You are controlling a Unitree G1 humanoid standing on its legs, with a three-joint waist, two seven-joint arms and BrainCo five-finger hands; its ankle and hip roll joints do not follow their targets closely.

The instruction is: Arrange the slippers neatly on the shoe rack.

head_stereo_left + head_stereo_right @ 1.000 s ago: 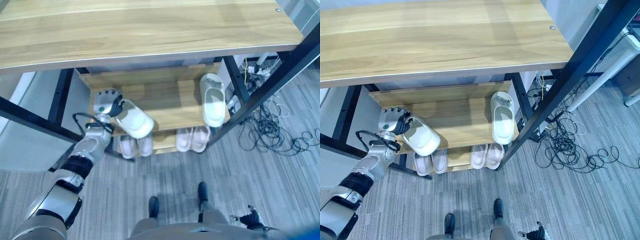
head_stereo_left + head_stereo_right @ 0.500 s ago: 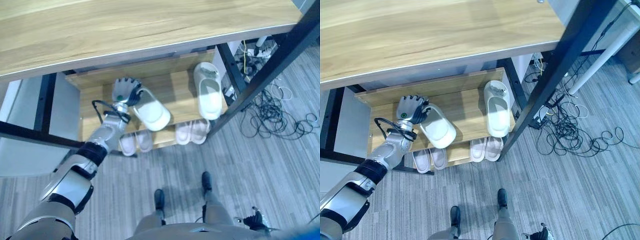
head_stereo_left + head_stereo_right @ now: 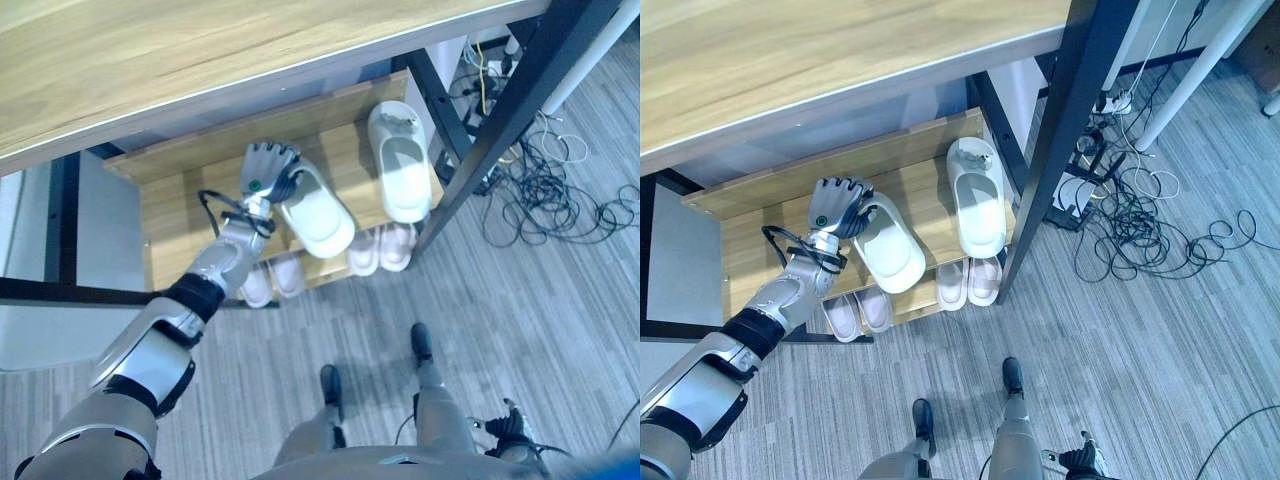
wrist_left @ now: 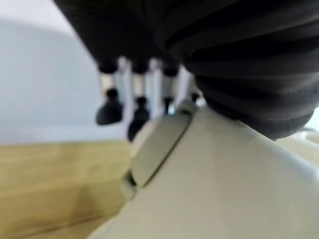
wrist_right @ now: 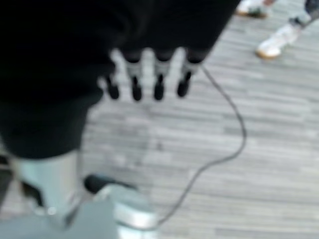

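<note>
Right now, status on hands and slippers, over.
Left hand shut on cream slipper over middle shelf. Mate already lying there. Right hand hangs relaxed above floor. Nothing blocking.

Your head views are evenly and brightly lit, with a pale sheen along the top wooden board (image 3: pixel 200 60) and soft shade beneath it over the back of the slipper shelf (image 3: pixel 790 200). Straight frame posts bow slightly toward the edges. Your left wrist view is soft: the background beyond the cream slipper (image 4: pixel 214 199) is out of focus. Your right wrist view is blurred throughout, the grey floor (image 5: pixel 259 124) smeared.
</note>
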